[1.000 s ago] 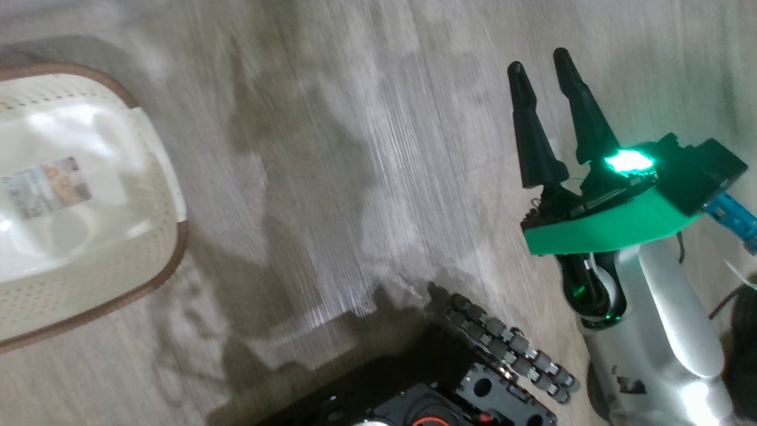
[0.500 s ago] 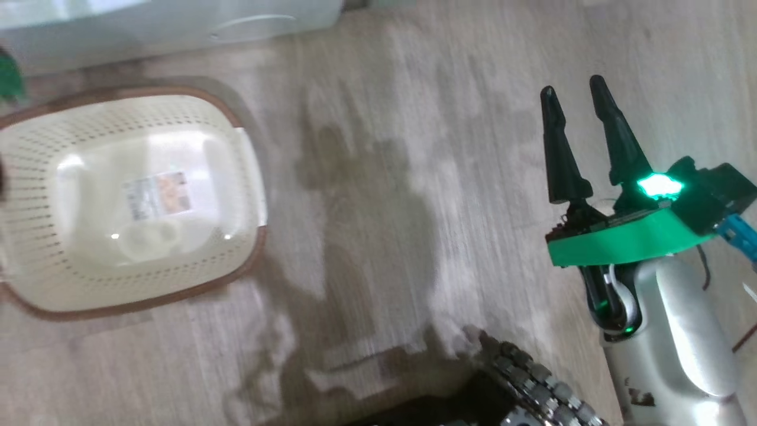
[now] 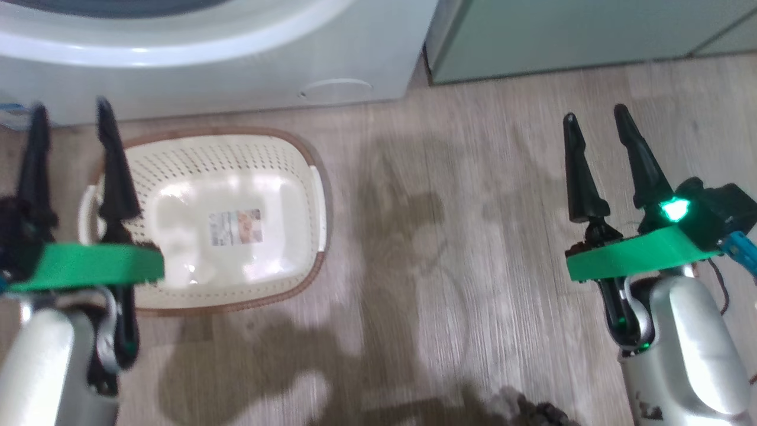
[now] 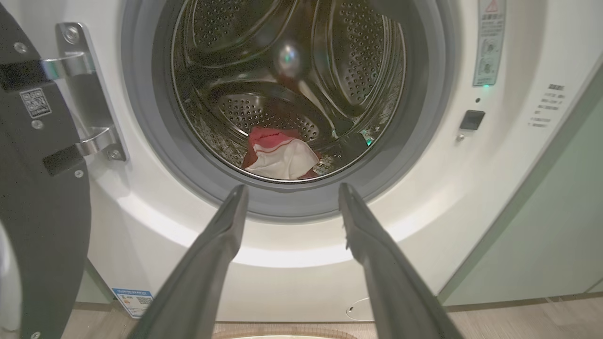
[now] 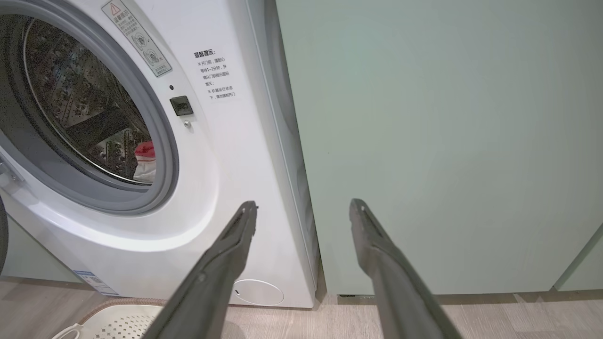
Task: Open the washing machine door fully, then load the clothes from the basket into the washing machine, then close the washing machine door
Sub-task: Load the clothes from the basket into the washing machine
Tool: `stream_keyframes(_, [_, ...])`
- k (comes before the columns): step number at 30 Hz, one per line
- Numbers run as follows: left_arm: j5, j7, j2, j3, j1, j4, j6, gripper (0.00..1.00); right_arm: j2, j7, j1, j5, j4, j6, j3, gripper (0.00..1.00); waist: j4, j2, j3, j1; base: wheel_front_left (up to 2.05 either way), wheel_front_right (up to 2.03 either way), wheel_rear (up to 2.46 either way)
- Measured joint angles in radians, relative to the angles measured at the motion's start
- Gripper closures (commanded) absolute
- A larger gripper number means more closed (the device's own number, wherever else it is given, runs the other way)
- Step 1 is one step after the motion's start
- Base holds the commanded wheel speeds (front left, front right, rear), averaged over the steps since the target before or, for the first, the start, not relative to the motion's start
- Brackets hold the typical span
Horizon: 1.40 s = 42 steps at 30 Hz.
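The washing machine [image 4: 471, 197] is a big white front-loader with a smooth, rounded front; it stands flush against a flat, matte pale green cabinet [image 5: 447, 141]; both sit on a grey floor [image 3: 443, 236] with a wood-grain print. The washing machine door [image 4: 42, 226] stands swung open to the left of the mouth, its dark inner face held by a bright metal hinge [image 4: 89, 94]. The drum [image 4: 282, 70] is shiny perforated steel with raised ribs, ringed by a grey rubber seal [image 4: 424, 141]. The basket [image 3: 225, 157] sits on the floor just before the machine; it is cream plastic, rectangular with rounded corners, with perforated walls, a brown woven-look rim and a glossy bottom bearing a sticker [image 3: 235, 226]. The left gripper [image 3: 71, 107] hangs over the basket's left end, long dark tapered fingers spread wide with nothing between them; the right gripper [image 3: 594, 112] hangs over bare floor well to the right, spread just as wide and likewise holding nothing. A red and white garment [image 4: 282, 157] lies crumpled low in the drum. A round flap [image 3: 335, 89] is set low in the machine's front.

The door is cut off by the wrist picture's left edge; the left gripper is blurred in the head view and covers the basket's near left corner; the print on the machine's labels is too small to read.
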<state>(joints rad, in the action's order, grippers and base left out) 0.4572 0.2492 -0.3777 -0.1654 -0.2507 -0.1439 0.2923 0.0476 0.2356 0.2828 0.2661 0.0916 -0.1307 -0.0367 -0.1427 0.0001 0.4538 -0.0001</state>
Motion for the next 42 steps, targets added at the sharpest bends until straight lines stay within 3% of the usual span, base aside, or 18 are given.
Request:
stream_keyframes(10, [-0.061, 0.007, 0.064, -0.026, 0.123, 0.045, -0.039, 0.0, 0.0, -0.067, -0.106, -0.045, -0.008, 0.0, 0.039, 0.0, 0.055, 0.0, -0.15, 0.0, 0.0, 0.0, 0.0])
stream_keyframes(23, [-0.088, 0.007, 0.101, -0.033, 0.254, 0.095, -0.079, 0.0, 0.0, -0.141, -0.244, -0.056, -0.079, 0.0, 0.068, 0.0, 0.079, 0.0, -0.324, 0.0, 0.0, 0.0, 0.0])
stream_keyframes(30, [-0.089, 0.007, 0.106, -0.067, 0.281, 0.122, -0.103, 0.0, -0.001, -0.167, -0.299, -0.064, -0.11, 0.0, 0.07, 0.0, 0.082, 0.0, -0.382, 0.0, 0.0, 0.0, 0.0])
stream_keyframes(42, [-0.089, 0.007, 0.106, -0.087, 0.289, 0.146, -0.106, 0.0, -0.001, -0.183, -0.325, -0.064, -0.132, 0.0, 0.079, 0.0, 0.088, 0.0, -0.418, 0.0, 0.0, 0.0, 0.0])
